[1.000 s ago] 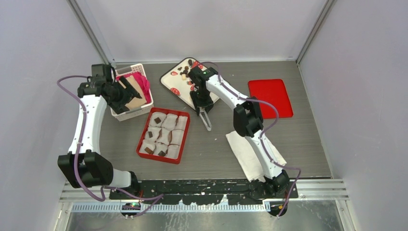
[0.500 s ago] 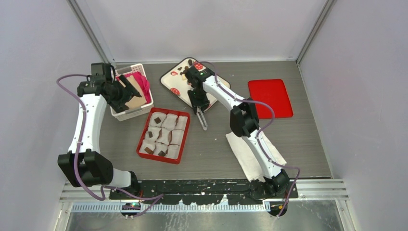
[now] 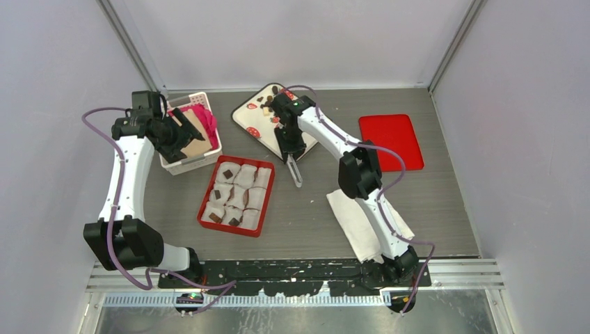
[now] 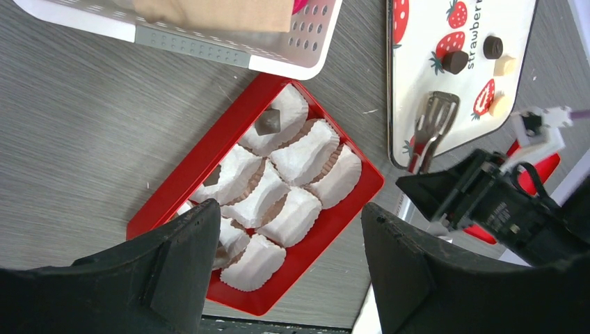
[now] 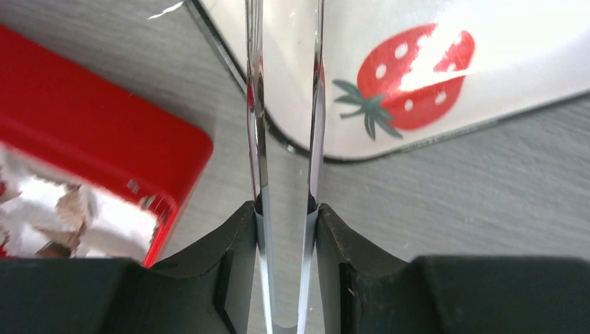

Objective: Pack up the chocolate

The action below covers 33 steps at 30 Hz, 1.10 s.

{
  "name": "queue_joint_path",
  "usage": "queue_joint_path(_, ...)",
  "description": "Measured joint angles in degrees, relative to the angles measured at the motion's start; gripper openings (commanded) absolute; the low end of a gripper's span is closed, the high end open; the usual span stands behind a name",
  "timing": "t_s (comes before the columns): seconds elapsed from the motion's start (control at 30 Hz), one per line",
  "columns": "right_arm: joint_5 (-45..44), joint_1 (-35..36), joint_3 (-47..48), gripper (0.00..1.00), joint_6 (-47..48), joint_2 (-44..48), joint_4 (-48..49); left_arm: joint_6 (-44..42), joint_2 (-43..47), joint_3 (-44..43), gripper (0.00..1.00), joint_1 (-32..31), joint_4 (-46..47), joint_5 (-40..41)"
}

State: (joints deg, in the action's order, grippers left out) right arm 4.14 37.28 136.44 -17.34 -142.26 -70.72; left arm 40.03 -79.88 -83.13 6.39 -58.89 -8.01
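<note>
right pincer clamped on tongs at the tray's edge

i see the right gripper (image 5: 286, 223) pinched narrow on a pair of metal tongs (image 5: 285, 139), its fingers pressing both blades together. the tongs hang over the near rim of the strawberry-print tray (image 4: 424, 66), which sits by the table's (image 3: 306, 209) far edge, about midway along it. most of the chocolate (image 4: 455, 61) lies loose on that tray, dark pieces with a few pale ones. a few more dark pieces sit in white paper cups (image 4: 306, 149) inside the red box (image 4: 209, 160), mid-table and a little toward the left edge. my left gripper (image 4: 289, 223) hovers wide apart and holds nothing, above the white basket (image 4: 292, 49) in the far left corner.
</note>
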Motion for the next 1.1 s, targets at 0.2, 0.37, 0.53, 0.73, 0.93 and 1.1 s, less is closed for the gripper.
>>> queue_joint_path(0.2, 2.49, 0.26, -5.75, 0.01, -0.81, 10.56, 0.46, 0.0, 0.02, 0.0, 0.75, 0.0, 0.02, -0.17)
queue_joint_path(0.37, 3.67, 4.07, -11.74, 0.01, -0.81, 19.87, 0.39, 0.0, 0.2, 0.0, 0.75, 0.0, 0.04, -0.59)
queue_joint_path(0.53, 5.25, 13.6, -12.33, 0.01, -0.59, 20.52, -1.9, 0.0, 0.31, 0.02, 0.75, 0.0, 0.13, -1.09)
queue_joint_path(0.73, 7.23, 21.44, -11.1, 0.01, -0.72, 15.63, -3.8, -0.04, 0.52, 0.13, 0.75, 0.0, 0.2, -1.27)
queue_joint_path(0.93, 7.32, 21.73, -10.49, 0.05, -1.07, 11.43, -5.16, -0.15, 1.29, 0.13, 0.75, 0.0, 0.2, -1.27)
queue_joint_path(1.1, 7.1, 21.09, -11.91, 0.07, -1.05, 11.39, -5.11, -0.17, 1.57, 0.17, 0.75, 0.0, 0.2, -1.29)
